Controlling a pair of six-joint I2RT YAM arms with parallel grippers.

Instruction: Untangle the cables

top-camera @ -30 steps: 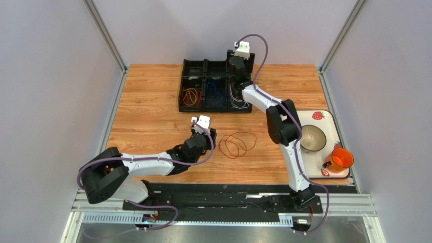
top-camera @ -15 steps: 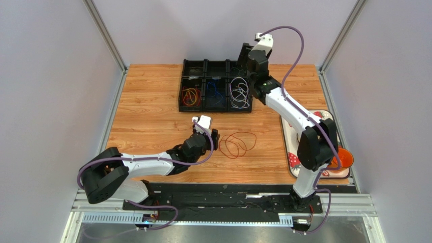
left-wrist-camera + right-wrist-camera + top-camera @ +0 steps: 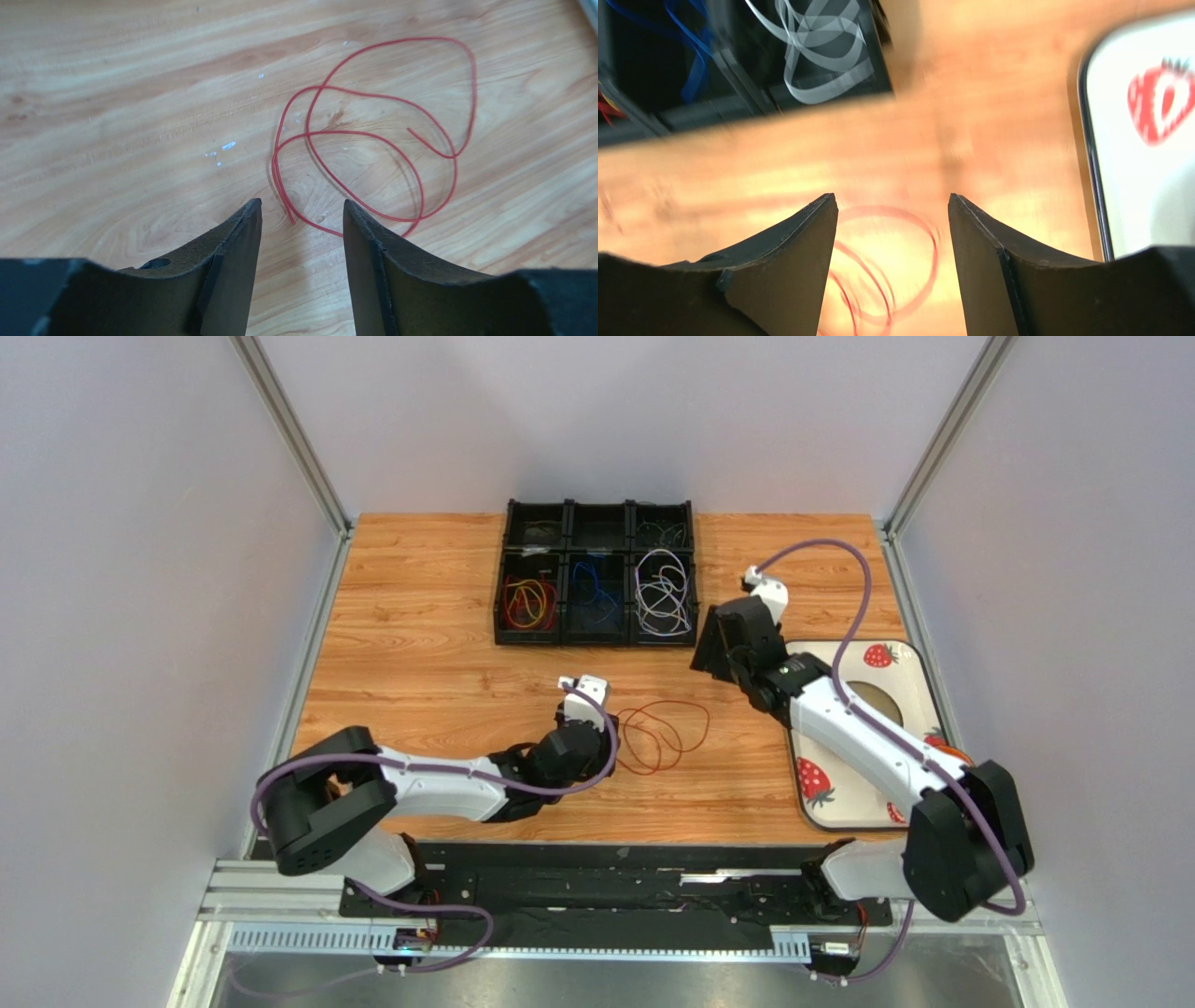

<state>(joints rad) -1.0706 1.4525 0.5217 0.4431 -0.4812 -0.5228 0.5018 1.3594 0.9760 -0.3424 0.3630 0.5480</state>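
While the red cable (image 3: 351, 132) lies loose on the wooden surface (image 3: 105, 105), the left claw (image 3: 300, 210) hovers just short of its near end, jaws spread, empty. The right claw (image 3: 892, 203) is also released, holding nothing, between the compartment tray (image 3: 738, 94) and that cable. Step looks like pickup approach. Next: go lower, straddle one strand, pinch.

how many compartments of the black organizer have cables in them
At least 4, three in the organizer's near row: red and yellow cables left, blue cables middle, white cables right. The far row is dim, but thin dark cables show on the right.
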